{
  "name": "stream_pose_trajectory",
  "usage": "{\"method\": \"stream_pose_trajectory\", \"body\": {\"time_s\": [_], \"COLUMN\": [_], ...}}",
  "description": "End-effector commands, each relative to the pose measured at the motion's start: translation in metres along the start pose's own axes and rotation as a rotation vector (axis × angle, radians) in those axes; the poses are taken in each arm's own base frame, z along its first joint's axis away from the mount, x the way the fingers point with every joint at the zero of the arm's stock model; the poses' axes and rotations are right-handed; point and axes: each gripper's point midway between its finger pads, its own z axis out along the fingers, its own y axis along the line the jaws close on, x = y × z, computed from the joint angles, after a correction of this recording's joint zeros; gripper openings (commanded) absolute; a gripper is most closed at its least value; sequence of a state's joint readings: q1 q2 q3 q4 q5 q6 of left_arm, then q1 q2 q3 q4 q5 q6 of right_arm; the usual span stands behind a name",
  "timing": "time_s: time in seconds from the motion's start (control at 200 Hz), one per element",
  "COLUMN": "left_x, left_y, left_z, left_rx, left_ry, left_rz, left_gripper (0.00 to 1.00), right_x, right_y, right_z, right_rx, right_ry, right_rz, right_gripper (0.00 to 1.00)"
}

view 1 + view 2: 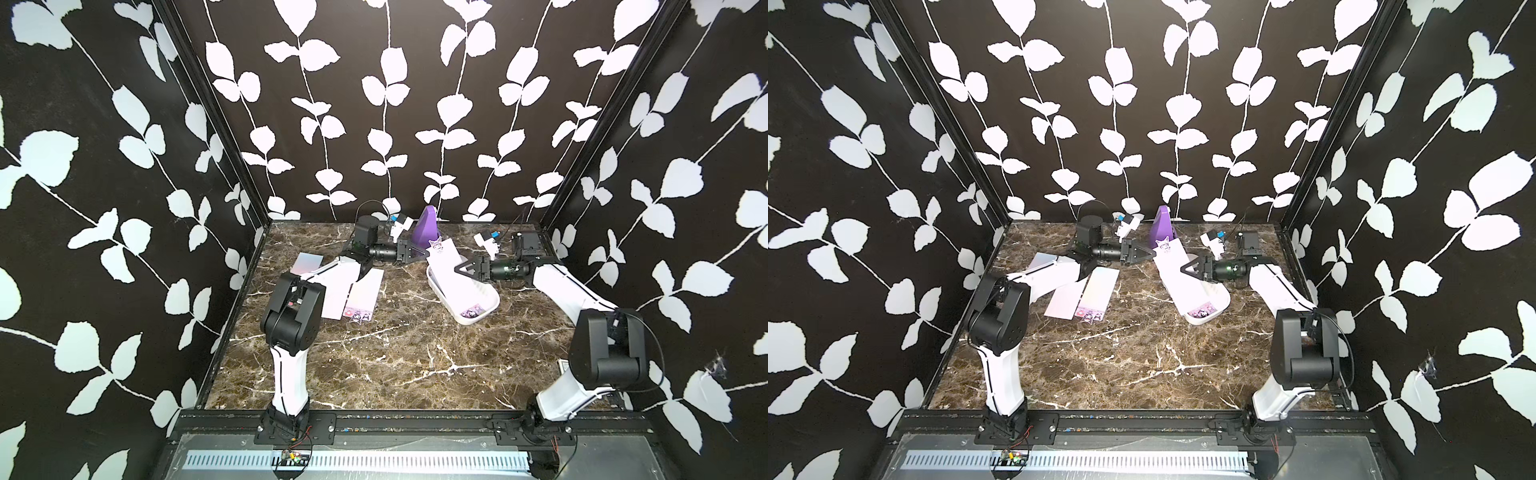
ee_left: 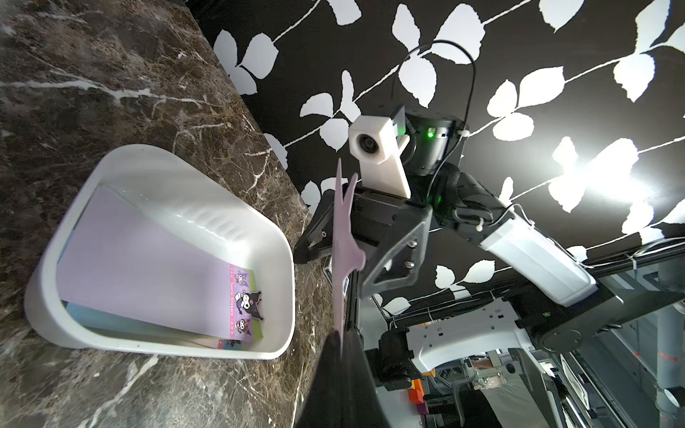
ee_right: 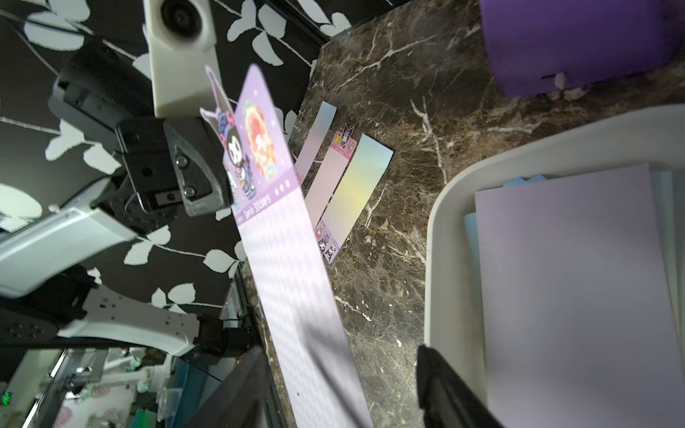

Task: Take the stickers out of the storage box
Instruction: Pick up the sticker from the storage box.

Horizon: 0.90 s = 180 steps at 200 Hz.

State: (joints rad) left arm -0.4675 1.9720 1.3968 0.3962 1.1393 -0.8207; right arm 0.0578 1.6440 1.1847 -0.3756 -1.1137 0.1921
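A long lilac sticker sheet (image 1: pixel 442 259) (image 1: pixel 1169 257) rises slanted out of the white storage box (image 1: pixel 492 305) (image 1: pixel 1223 305), cartoon end up. My left gripper (image 1: pixel 426 252) (image 2: pixel 339 335) is shut on its upper part; the left wrist view shows the sheet (image 2: pixel 343 229) edge-on. My right gripper (image 1: pixel 459 269) (image 3: pixel 339 350) is open, its jaws well apart either side of the sheet (image 3: pixel 281 259) lower down. More stickers (image 2: pixel 148 259) (image 3: pixel 574 278) lie stacked in the box (image 2: pixel 289 259).
Three sticker sheets (image 1: pixel 361 297) (image 1: pixel 1096 297) (image 3: pixel 348 185) lie flat on the marble table to the left, partly under my left arm. A purple pyramid (image 1: pixel 426 226) (image 1: pixel 1160 228) stands by the back wall behind the box. Black leaf-patterned walls close in three sides.
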Motion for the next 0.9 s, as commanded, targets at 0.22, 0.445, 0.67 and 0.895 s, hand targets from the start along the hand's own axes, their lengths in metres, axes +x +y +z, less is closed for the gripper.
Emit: {"method": "stream_pose_trajectory", "body": {"time_s": [0.22,0.445,0.67,0.895], "left_x": [-0.011,-0.014,-0.015,-0.011], "left_y": [-0.025,-0.015,-0.006,0.011], "left_z": [-0.009,-0.015,-0.021,-0.041], "left_rx": [0.028,-0.004,-0.065,-0.239], "left_ry": [-0.018,-0.041,-0.063,-0.073], "left_rz": [0.067,0.059,0.063,0.088], "left_gripper": [0.00,0.00,0.32,0.47], "right_x": [-0.010,-0.008,-0.006,-0.003], "right_y": [0.015,0.013,0.017,0.026], "right_z": [0.000,0.004,0.011,0.030], "right_rx": [-0.098,-0.092,-0.055,-0.011], "right_ry": [-0.003,-0.001,-0.004,0.002], "right_rz": [-0.016,-0.009,-0.032,-0.056], "right_gripper": [0.14,0.00,0.00,0.00]}}
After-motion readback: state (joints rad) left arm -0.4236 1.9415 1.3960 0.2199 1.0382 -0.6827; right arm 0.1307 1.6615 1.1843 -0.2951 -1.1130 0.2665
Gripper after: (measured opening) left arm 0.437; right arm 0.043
